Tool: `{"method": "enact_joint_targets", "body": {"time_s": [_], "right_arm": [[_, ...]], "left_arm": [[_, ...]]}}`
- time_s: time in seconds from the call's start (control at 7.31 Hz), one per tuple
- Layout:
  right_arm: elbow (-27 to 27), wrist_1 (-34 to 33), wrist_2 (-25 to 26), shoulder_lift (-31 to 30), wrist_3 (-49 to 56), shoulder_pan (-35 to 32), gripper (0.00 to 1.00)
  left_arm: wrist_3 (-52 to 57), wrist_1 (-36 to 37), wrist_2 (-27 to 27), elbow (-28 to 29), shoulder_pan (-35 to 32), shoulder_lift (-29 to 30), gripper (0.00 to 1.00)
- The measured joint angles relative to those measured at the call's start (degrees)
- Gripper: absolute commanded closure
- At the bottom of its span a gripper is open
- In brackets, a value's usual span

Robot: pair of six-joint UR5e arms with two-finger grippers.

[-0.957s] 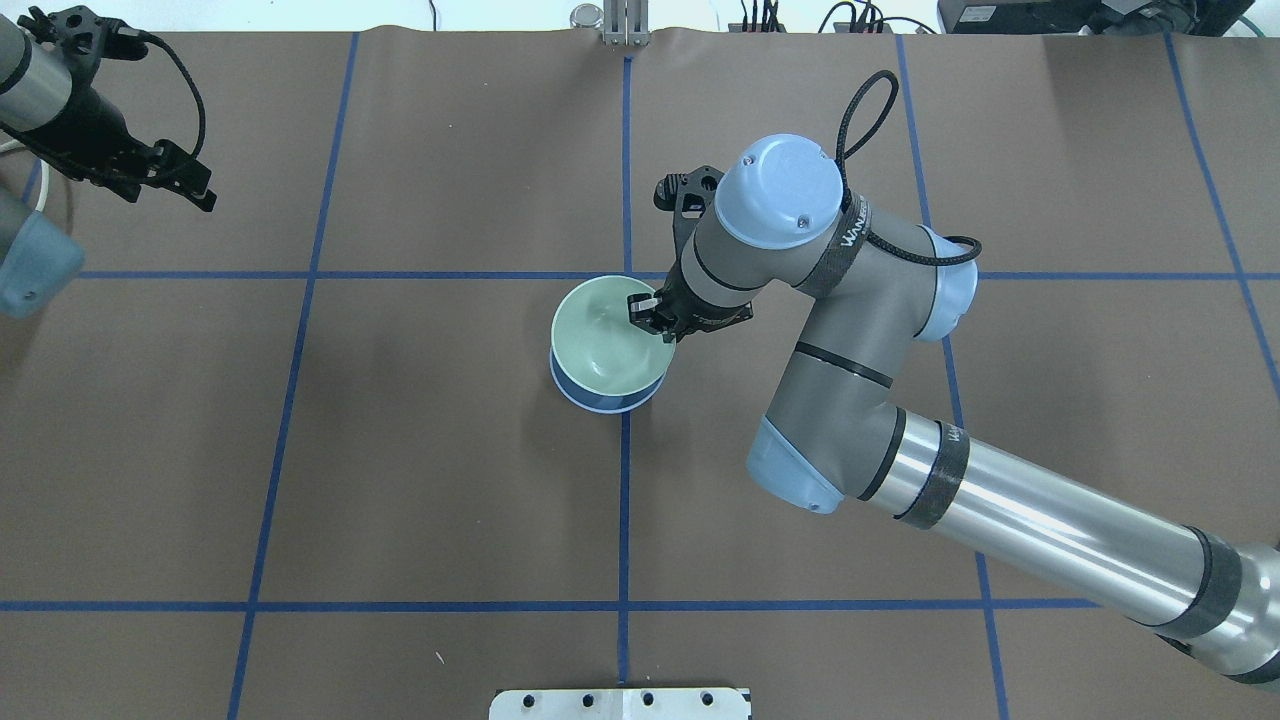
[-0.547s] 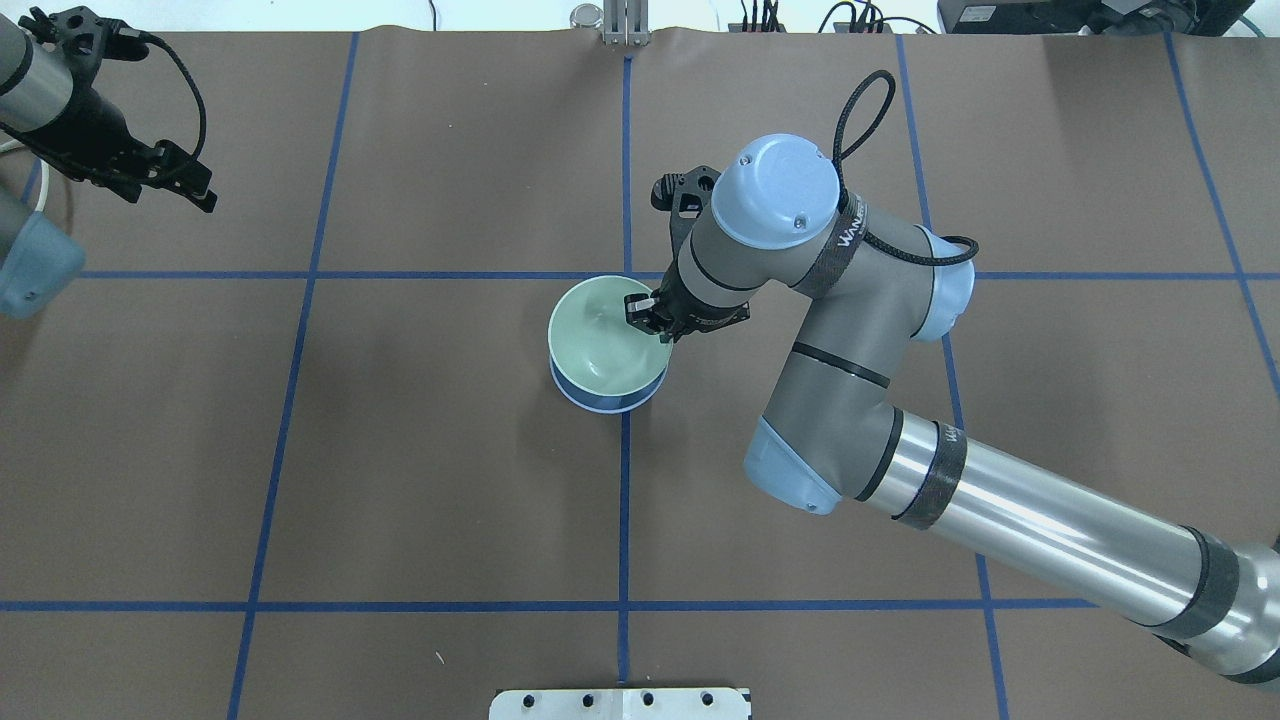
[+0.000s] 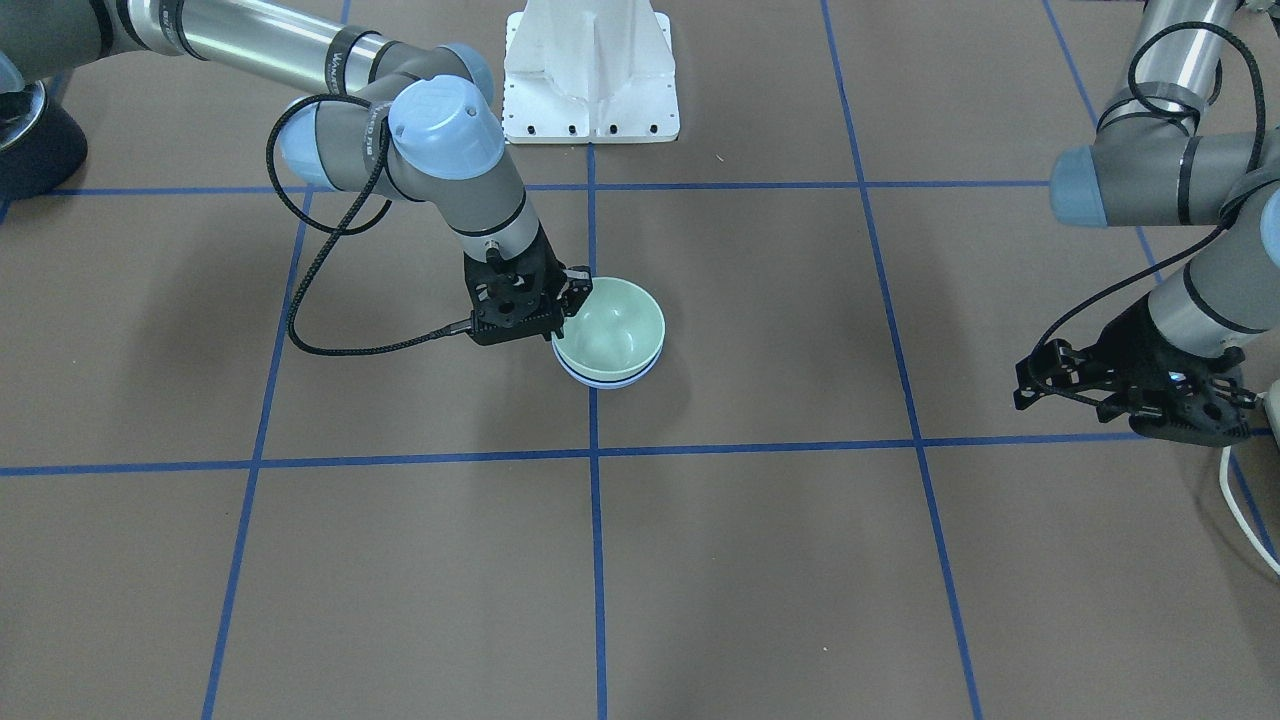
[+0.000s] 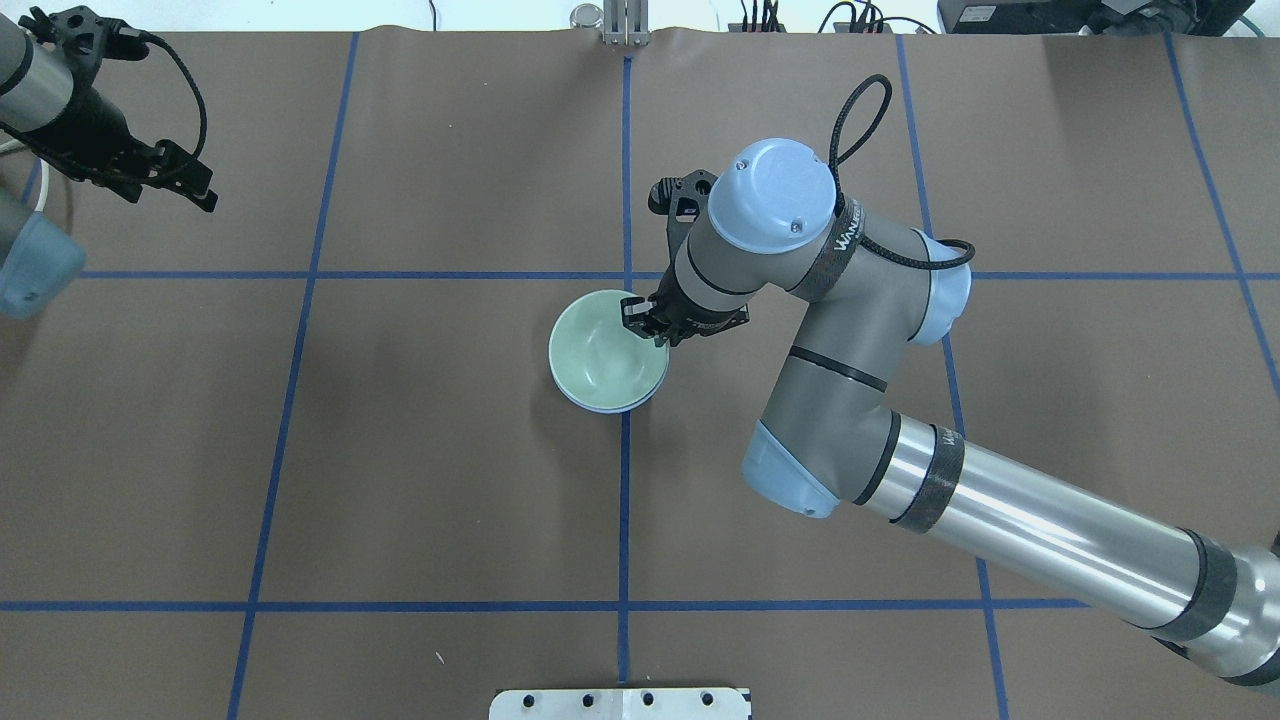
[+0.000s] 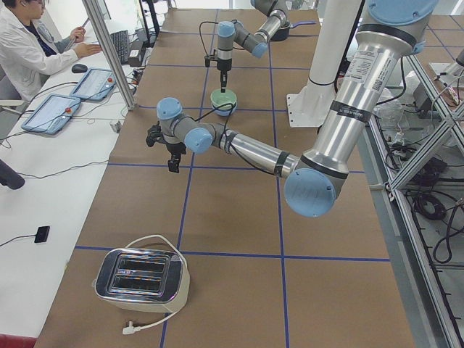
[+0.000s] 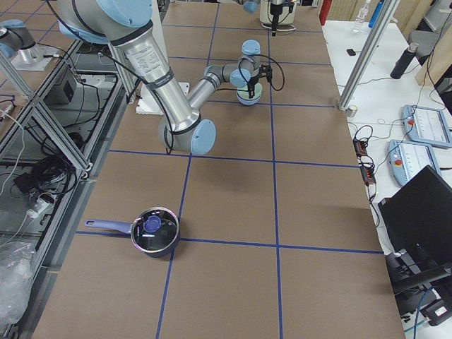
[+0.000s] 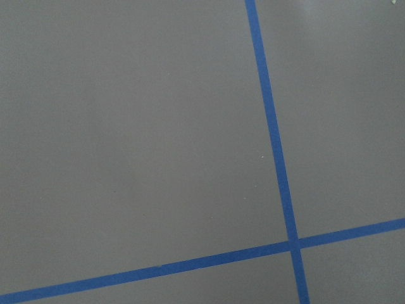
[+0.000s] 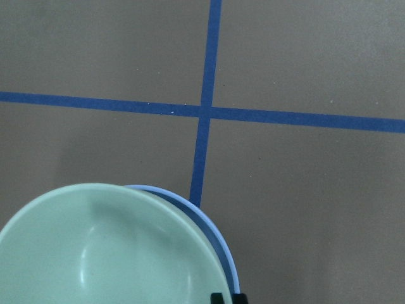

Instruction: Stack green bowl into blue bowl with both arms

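Brown worktop (image 4: 400, 450) carries green bowl (image 4: 603, 350) nested in blue bowl (image 4: 600, 405); right tool (image 4: 645, 325) seemingly clamps its rim; left tool (image 4: 185, 185) state unclear.

Mint-green bowl (image 4: 603, 351), periwinkle-blue bowl (image 3: 608, 381)

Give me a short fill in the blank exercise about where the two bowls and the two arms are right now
1. The pale mint-green glossy bowl sits nested inside the ____ bowl.
2. The jaws pinching the green bowl's rim belong to the ____ gripper.
3. The left gripper hangs far from the bowls and holds ____.
4. In the exterior right view, a dark lidded ____ sits on the brown table.

Missing words: blue; right; nothing; saucepan
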State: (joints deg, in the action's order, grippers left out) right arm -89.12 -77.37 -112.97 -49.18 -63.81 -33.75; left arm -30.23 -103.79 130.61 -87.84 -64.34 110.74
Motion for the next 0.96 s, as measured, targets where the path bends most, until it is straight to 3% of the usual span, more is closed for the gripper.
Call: {"method": "enact_joint_targets", "body": {"time_s": [0.68,0.96], "right_arm": [[-1.05,1.29,-1.21,-0.26,0.47,-3.31,0.00],[-1.32,6.59,-3.80,-1.85,0.35,-7.29,0.00]], "left_arm": [[-0.34,-0.01,0.00,-0.21,-0.08,0.00,0.02],[-0.44,-0.01,0.06,-0.10,-0.05,0.03,0.02]]}}
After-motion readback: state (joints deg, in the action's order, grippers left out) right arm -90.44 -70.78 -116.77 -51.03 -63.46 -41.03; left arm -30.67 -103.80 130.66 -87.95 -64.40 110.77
